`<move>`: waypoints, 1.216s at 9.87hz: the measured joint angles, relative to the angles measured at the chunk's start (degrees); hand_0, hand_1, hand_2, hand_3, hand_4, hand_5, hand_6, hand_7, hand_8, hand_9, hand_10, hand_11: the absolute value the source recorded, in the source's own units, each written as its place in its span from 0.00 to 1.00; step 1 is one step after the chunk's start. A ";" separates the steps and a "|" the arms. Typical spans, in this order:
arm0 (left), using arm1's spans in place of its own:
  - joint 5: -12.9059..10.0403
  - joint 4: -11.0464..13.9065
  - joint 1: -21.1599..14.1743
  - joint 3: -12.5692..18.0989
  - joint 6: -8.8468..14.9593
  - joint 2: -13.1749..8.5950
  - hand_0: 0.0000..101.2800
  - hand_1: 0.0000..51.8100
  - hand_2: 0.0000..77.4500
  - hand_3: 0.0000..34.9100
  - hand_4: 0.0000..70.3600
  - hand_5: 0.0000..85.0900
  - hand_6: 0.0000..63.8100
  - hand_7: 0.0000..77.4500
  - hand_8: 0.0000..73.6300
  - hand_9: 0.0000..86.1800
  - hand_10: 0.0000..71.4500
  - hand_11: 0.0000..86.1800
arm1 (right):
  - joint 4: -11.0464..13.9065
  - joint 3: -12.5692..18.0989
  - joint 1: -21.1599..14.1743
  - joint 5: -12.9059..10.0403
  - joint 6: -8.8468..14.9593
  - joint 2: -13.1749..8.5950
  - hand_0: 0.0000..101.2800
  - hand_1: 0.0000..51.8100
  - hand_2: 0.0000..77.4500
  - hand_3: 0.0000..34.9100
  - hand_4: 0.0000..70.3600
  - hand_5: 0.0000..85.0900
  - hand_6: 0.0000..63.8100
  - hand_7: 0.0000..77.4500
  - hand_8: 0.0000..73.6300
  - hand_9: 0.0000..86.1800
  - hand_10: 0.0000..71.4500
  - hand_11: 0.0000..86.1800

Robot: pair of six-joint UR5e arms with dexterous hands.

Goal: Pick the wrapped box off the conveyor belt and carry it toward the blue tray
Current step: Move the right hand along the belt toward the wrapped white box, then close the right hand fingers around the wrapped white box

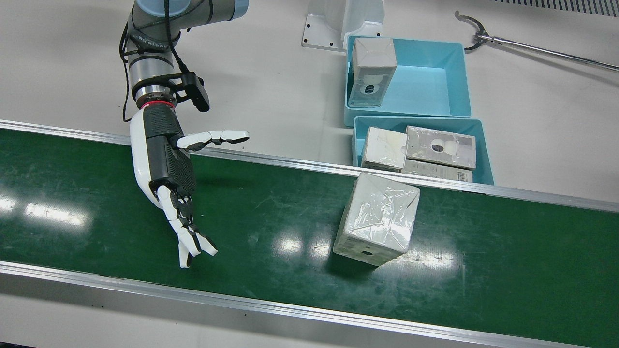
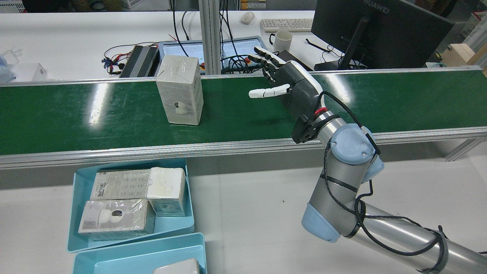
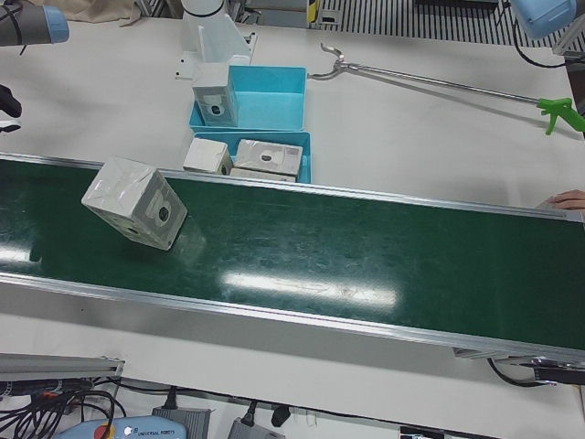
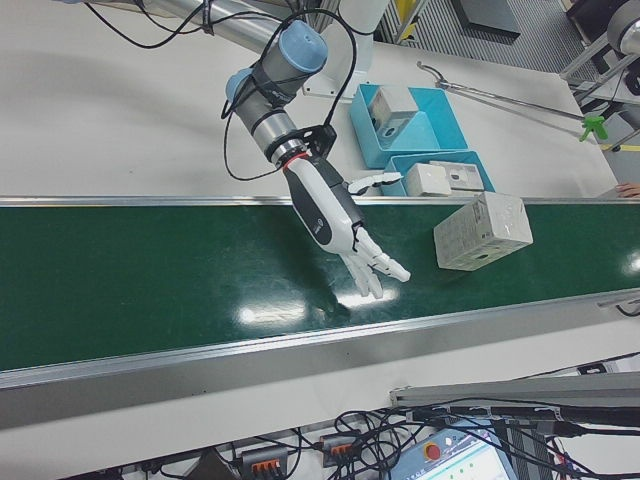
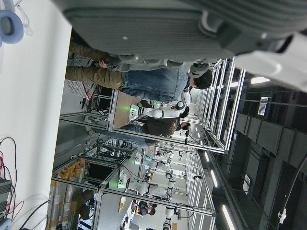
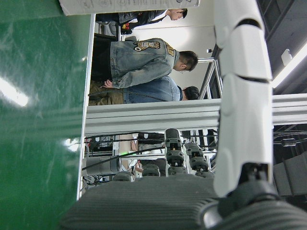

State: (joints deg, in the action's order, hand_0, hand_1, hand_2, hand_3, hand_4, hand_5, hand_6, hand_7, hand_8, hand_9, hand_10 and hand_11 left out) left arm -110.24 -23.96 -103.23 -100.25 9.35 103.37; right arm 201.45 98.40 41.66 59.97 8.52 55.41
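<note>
One wrapped box stands upright on the green conveyor belt in the front view, near the belt's far rail and just in front of the nearer blue tray. The right hand hovers over the belt well apart from the box, fingers spread and holding nothing. That tray already holds other wrapped boxes; a second tray behind it holds one more. A reaching tool lies on the tabletop.

Seen from the rear, the right hand is palm-sideways toward the wrapped box, thumb out, nothing grasped. The step in hand looks like the approach: the next move calls for sliding the hand along the belt until the box sits between thumb and fingers, then closing. A monitor beyond the belt reads "HUAWEI", and the arm's joint cap carries a "UR" mark.

From the left-front, the wrapped box shows alone on the belt; the left arm is barely in frame at the top right, its hand out of frame. A pendant at the bottom edge reads "UNIVERSAL ROBOTS".

From the right-front, the open right hand points toward the wrapped box.

The left hand view shows only part of the hand's body and the room beyond; its fingers' state cannot be told.

The right hand view shows the straight thumb in front of the room beyond, with the belt off to the left.
</note>
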 joint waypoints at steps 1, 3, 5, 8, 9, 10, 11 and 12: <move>0.00 0.00 0.00 0.00 0.00 0.00 0.00 0.00 0.01 0.00 0.00 0.01 0.01 0.01 0.01 0.01 0.01 0.01 | 0.00 -1.33 -0.17 -0.02 0.06 -1.47 0.48 0.32 0.16 0.17 0.09 0.12 0.05 0.18 0.00 0.03 0.00 0.01; 0.00 0.00 0.00 0.00 0.00 0.00 0.00 0.00 0.01 0.00 0.01 0.01 0.00 0.01 0.01 0.01 0.01 0.00 | 0.00 -3.43 -0.91 -0.23 0.23 -3.91 0.48 0.35 0.15 0.17 0.09 0.12 0.05 0.20 0.00 0.04 0.00 0.01; 0.00 0.00 0.00 0.00 0.00 0.00 0.00 0.00 0.01 0.00 0.01 0.01 0.01 0.01 0.01 0.01 0.00 0.00 | -0.03 -4.18 -2.07 -1.17 0.45 -5.32 0.49 0.35 0.17 0.12 0.09 0.12 0.07 0.20 0.00 0.04 0.00 0.01; 0.00 0.00 0.00 0.00 0.00 0.00 0.00 0.00 0.01 0.00 0.00 0.01 0.01 0.01 0.01 0.01 0.00 0.01 | -0.01 -4.41 -4.48 -2.97 1.26 -6.15 0.49 0.35 0.17 0.12 0.09 0.13 0.07 0.20 0.00 0.04 0.00 0.01; 0.00 0.00 0.00 0.00 0.00 0.00 0.00 0.00 0.01 0.00 0.00 0.01 0.01 0.01 0.01 0.01 0.00 0.01 | -0.03 -4.47 -5.16 -3.57 1.83 -6.37 0.49 0.35 0.17 0.16 0.09 0.12 0.07 0.20 0.00 0.04 0.00 0.01; 0.00 0.00 0.00 0.00 0.00 0.00 0.00 0.00 0.01 0.00 0.01 0.01 0.01 0.01 0.01 0.01 0.01 0.01 | -0.06 -4.49 -5.51 -4.08 2.47 -6.51 0.49 0.35 0.17 0.15 0.09 0.11 0.07 0.20 0.00 0.04 0.00 0.01; 0.00 0.00 0.00 0.00 0.00 0.00 0.00 0.00 0.01 0.00 0.01 0.01 0.01 0.01 0.01 0.00 0.01 0.01 | -0.07 -4.51 -5.66 -4.52 2.87 -6.57 0.49 0.35 0.17 0.15 0.09 0.11 0.07 0.20 0.00 0.04 0.00 0.01; 0.00 0.00 0.00 0.00 0.00 0.00 0.00 0.00 0.01 0.00 0.01 0.01 0.01 0.01 0.01 0.01 0.00 0.01 | -0.08 -4.73 -5.73 -4.92 3.12 -6.69 0.49 0.35 0.17 0.16 0.09 0.12 0.07 0.20 0.00 0.04 0.00 0.01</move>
State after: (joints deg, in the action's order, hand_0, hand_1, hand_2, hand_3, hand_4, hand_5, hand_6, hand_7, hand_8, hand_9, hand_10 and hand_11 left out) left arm -110.24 -23.96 -103.23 -100.25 9.35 103.37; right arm 201.37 93.68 35.92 55.06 11.63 48.71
